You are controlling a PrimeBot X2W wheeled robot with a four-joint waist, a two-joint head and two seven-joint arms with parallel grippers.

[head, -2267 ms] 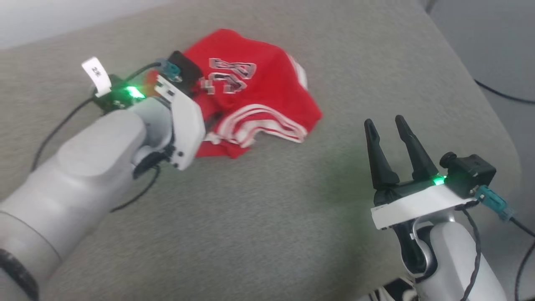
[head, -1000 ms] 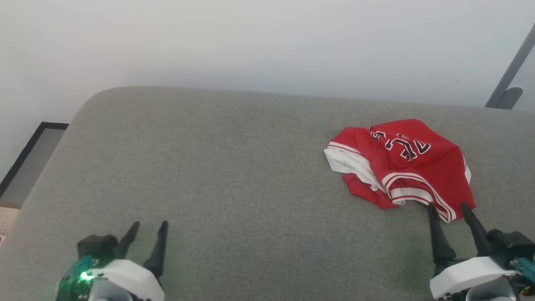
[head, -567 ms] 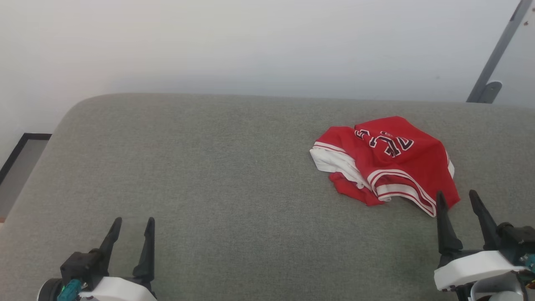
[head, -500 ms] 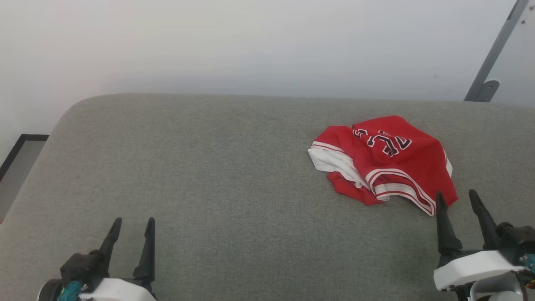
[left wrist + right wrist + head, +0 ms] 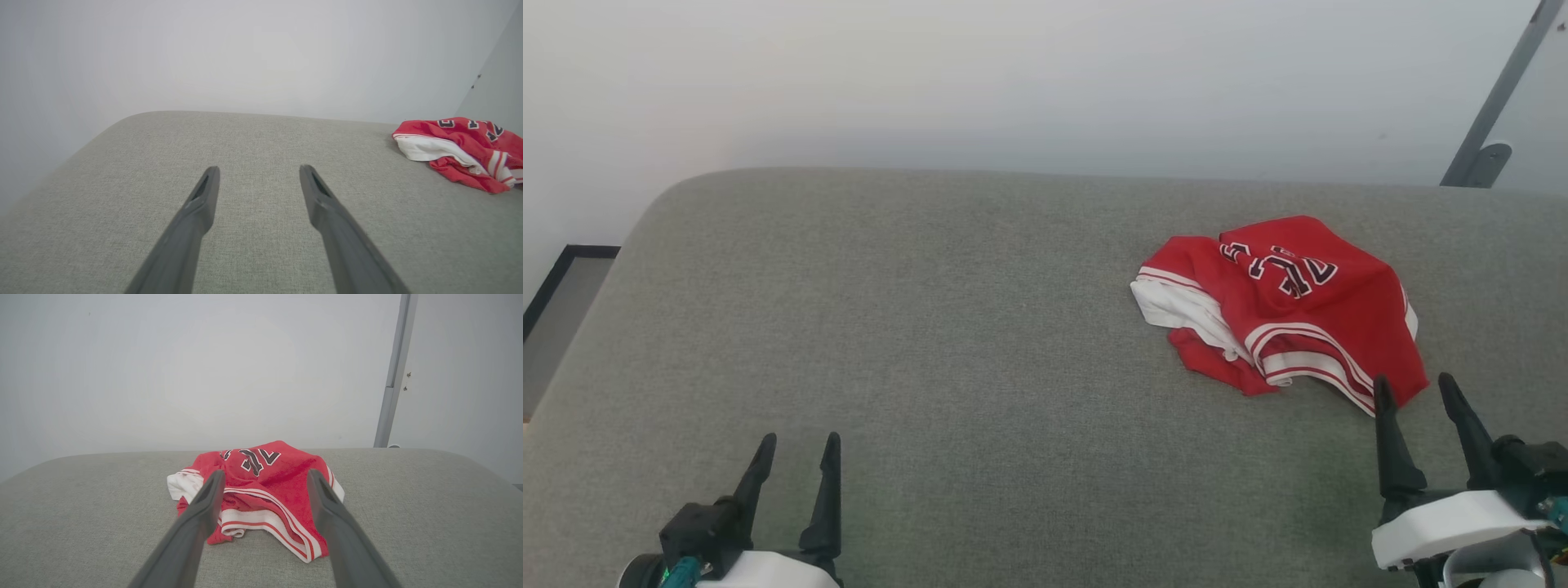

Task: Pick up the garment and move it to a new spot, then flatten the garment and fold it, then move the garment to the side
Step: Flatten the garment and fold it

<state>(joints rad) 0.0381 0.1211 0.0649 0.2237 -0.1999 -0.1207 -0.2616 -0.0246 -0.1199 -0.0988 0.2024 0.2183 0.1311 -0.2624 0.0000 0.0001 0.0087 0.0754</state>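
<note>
Red garment point(image 5: 1298, 302) crumpled in a loose heap on the gray fabric surface point(image 5: 972, 327), just ahead of the tips of the right fingers point(image 5: 1392, 441) and well off to the right of the left fingers point(image 5: 825, 498). White lining bulging out on the heap's left side, striped white-and-red trim curling along the edge nearest the right fingers. Both pairs of fingers spread wide, gripping nothing, well above the fabric. Nothing between the left fingers point(image 5: 196, 216) and the garment point(image 5: 470, 134) but open gray cloth. Beyond the fingertips, past the surface's rounded far edge, a plain pale wall point(image 5: 1013, 82); to the right of the right fingers a slanted gray post point(image 5: 1494, 90) with a small foot; far left of the left fingers, a dark frame point(image 5: 556, 278) on the floor. Black lettering folded over and creased, only partly legible. From the right wrist, the right fingers point(image 5: 196, 526) crossing in front of the garment point(image 5: 265, 473) and covering parts of its trim and sides, the post point(image 5: 392, 375) upright behind. No contact between the inner right fingertip and the hem. Garment's right part cut off by the frame edge in the left wrist view.
</note>
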